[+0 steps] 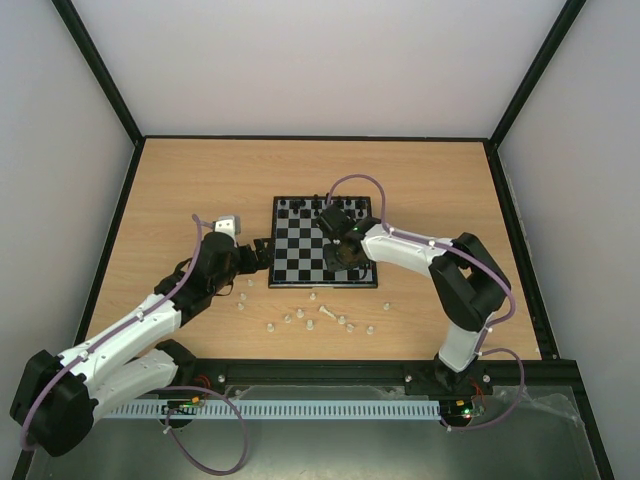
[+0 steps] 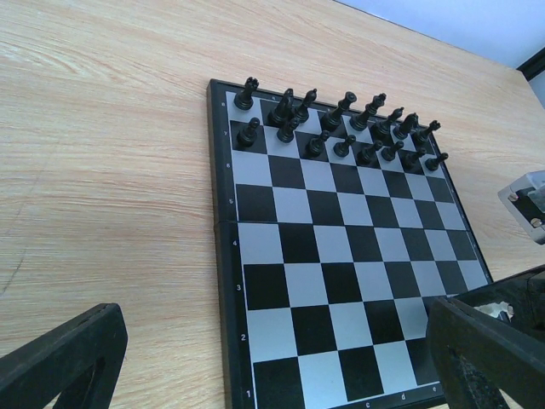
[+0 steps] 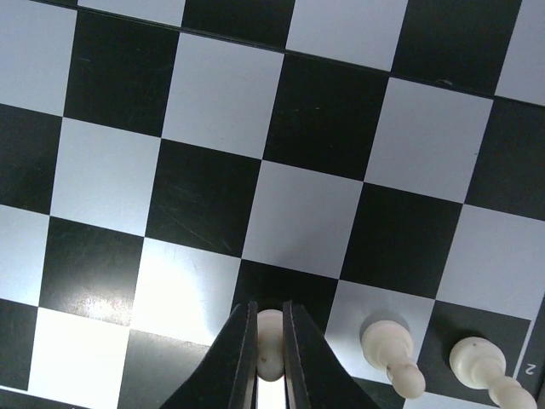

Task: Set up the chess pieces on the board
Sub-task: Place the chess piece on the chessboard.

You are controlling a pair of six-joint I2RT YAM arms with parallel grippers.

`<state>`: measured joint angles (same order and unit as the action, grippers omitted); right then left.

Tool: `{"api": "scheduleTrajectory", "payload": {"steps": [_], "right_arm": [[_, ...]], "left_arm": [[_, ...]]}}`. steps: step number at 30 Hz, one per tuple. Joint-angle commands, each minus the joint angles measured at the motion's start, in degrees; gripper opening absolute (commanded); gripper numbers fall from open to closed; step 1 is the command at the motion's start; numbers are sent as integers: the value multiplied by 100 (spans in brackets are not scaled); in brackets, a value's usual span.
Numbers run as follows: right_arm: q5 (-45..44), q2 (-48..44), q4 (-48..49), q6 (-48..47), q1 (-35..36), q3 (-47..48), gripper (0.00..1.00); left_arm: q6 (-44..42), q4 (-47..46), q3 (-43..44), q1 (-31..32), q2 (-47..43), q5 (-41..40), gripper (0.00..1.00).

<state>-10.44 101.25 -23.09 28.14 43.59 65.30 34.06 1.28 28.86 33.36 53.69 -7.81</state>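
Observation:
The chessboard (image 1: 300,250) lies mid-table with black pieces (image 2: 341,128) lined along its far rows. My right gripper (image 3: 269,341) is shut on a whitish chess piece (image 3: 270,336) and holds it over a black square near the board's near right edge (image 1: 348,255). Two whitish pieces (image 3: 387,345) (image 3: 479,362) stand on the squares to its right. Several more whitish pieces (image 1: 300,315) lie loose on the wood in front of the board. My left gripper (image 1: 262,250) is open and empty at the board's left side; its fingers (image 2: 64,358) frame the near left corner.
The wooden table (image 1: 180,190) is walled by a black frame (image 1: 120,240) on the left, back and right. The right arm (image 1: 460,280) reaches in over the board's right edge. A loose piece (image 1: 388,305) lies near the board's right front corner.

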Motion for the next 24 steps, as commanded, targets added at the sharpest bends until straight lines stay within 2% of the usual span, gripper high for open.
{"api": "scheduleTrajectory", "payload": {"steps": [1,15,24], "right_arm": [[51,144,-116,-97,44,172,9],[-19,-64,-107,-83,48,114,23],[-369,-1346,-316,204,209,-559,29]], "left_arm": [[13,21,49,10,36,-98,99],[-5,22,49,5,25,-104,99],[8,21,44,10,13,-90,99]]}}
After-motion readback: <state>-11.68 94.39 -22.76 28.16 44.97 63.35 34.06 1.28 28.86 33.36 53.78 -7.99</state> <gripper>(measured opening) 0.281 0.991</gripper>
